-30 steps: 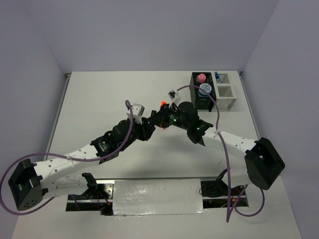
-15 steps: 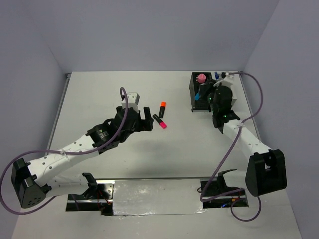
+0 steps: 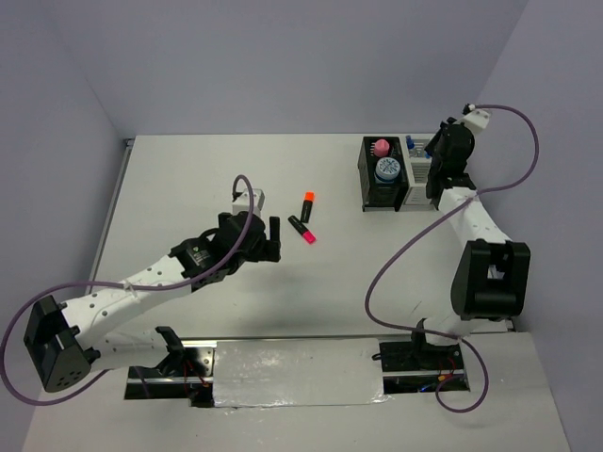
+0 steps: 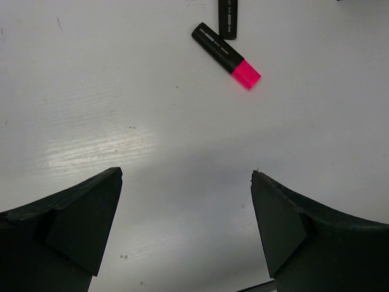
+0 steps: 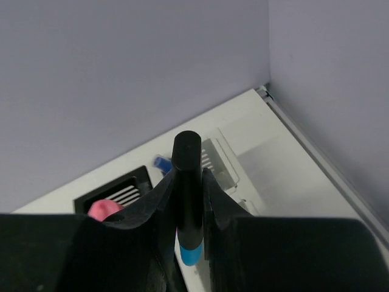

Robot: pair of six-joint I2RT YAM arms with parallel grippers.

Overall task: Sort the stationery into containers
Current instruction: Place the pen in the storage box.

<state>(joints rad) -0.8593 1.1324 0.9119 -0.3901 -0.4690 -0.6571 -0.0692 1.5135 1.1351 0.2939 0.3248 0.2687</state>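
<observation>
While the right gripper [image 5: 189,182] is clamped on the blue-ended marker [image 5: 186,152], I see that marker standing straight between its two fingers [image 5: 159,204]. The black end pokes out past the fingertips and the blue end sits back toward the palm. Beyond those fingertips the white box [image 5: 214,159] lies just right of the marker's tip. A blue-capped pen [image 5: 161,163] shows just left of the tip. Further left of the fingers is the black box [image 5: 118,190], with the pink-capped tube [image 5: 102,210] peeking up from it.

From overhead, the right gripper [image 3: 437,181] hangs at the outer side of the white box [image 3: 419,193]; I cannot tell how high above it. The black box [image 3: 369,184] adjoins the white one on the side away from this gripper. It holds a blue tape roll [image 3: 387,170] and the pink-capped tube [image 3: 381,148].

The left gripper [image 4: 185,176] is spread wide and holds nothing, its fingers [image 4: 79,225] over bare worktop [image 4: 121,109]. Ahead of it, a little toward its right finger, the pink-ended marker [image 4: 225,55] lies flat, apart from both fingers. Just past that lies the orange-ended marker [image 4: 227,15], its coloured end cut off at the edge of the wrist view. Their black ends sit just beside each other; I cannot tell whether they touch.

Overhead, the left gripper [image 3: 272,240] points toward both markers, pink-ended [image 3: 301,230] nearer and orange-ended [image 3: 307,205] beyond.
</observation>
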